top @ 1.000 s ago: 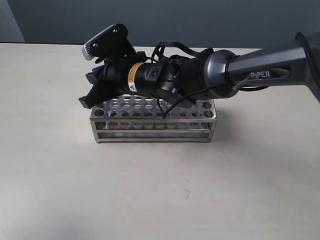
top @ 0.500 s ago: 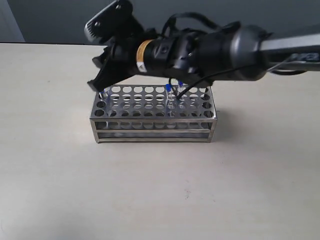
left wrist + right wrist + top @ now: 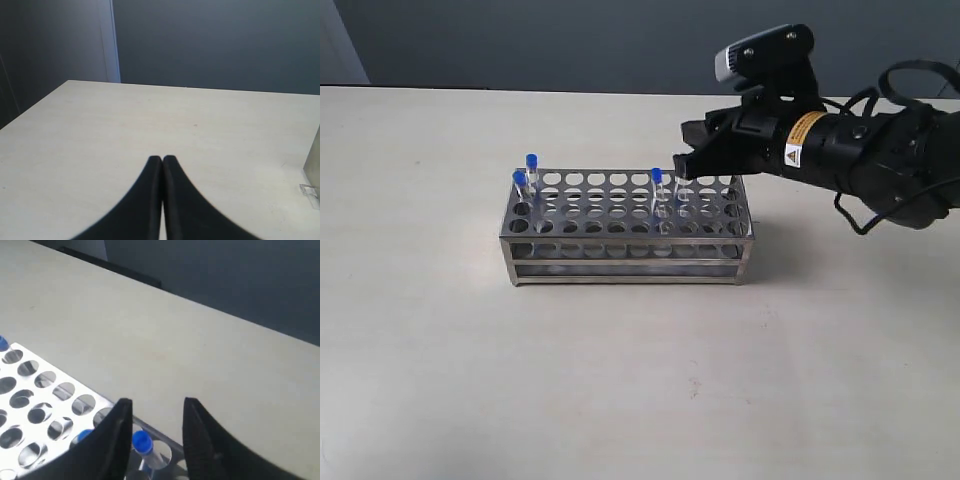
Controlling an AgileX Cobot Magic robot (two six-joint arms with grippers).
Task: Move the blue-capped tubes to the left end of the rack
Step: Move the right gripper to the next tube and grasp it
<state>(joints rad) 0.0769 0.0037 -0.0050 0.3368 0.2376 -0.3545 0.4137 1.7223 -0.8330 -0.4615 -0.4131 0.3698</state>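
The steel rack [image 3: 620, 250] stands mid-table. Two blue-capped tubes [image 3: 520, 180] [image 3: 532, 160] stand in its left end. A third tube [image 3: 657, 176] stands right of the middle, and the finger hides the cap of a fourth beside it. My right gripper [image 3: 686, 148] hovers open over that right part. In the right wrist view the gripper [image 3: 157, 407] straddles one blue-capped tube [image 3: 142, 441] without touching it. A second cap [image 3: 85, 435] shows beside one finger, above the rack's plate [image 3: 75, 384]. My left gripper [image 3: 162, 159] is shut on nothing, over bare table.
The pale table [image 3: 640, 380] stretches all round the rack, with a dark wall behind it. A grey metal edge [image 3: 312, 170] shows at the border of the left wrist view. The left arm does not appear in the exterior view.
My right gripper has lifted off the rack's left end and swung right across the rack. It now hangs over the tubes at the right part. Two tubes stand uncovered at the left end.
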